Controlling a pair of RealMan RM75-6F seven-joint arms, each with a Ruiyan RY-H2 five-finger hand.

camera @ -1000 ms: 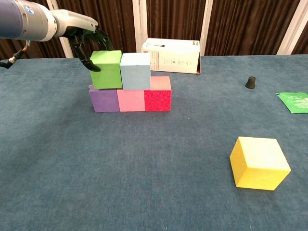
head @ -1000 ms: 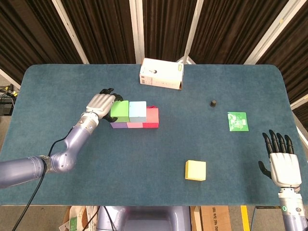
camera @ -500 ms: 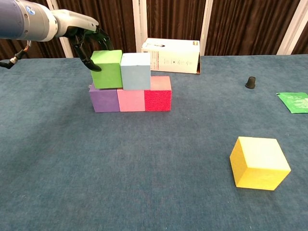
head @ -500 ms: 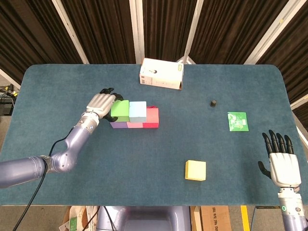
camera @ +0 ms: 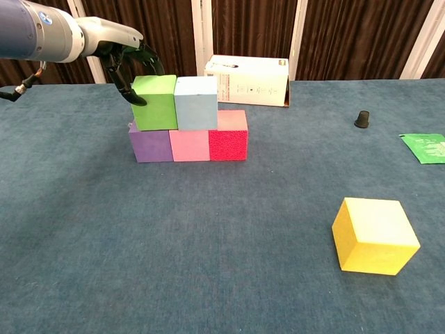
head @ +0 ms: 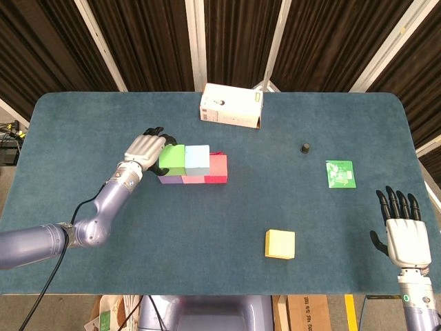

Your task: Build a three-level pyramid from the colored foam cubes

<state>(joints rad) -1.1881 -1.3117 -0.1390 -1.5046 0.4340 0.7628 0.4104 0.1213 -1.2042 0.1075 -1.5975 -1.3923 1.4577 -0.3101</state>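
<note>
Left robot hand grips the green cube on the stack; almost nothing has changed since the earlier frame.

On the teal worktop (head: pixel 103 131), the white box (head: pixel 231 106) lies behind the stack. Left robot hand (camera: pixel 124 57) stays curled around the green cube (camera: pixel 154 101), which sits on the purple cube (camera: pixel 149 144) beside the light-blue cube (camera: pixel 195 102). Pink cube (camera: pixel 190 145) and red cube (camera: pixel 228 135) complete the base. Yellow cube (camera: pixel 374 235) lies well right of the stack. Right robot hand (head: pixel 404 231), fingers spread and empty, is wholly in view, only its forearm cut off at the frame's bottom edge.

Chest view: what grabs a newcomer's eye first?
The half-built stack at left centre: green cube and light blue cube sit atop a purple, pink and red row, with the left hand curled on the green one. Then the lone yellow cube, near right.
</note>
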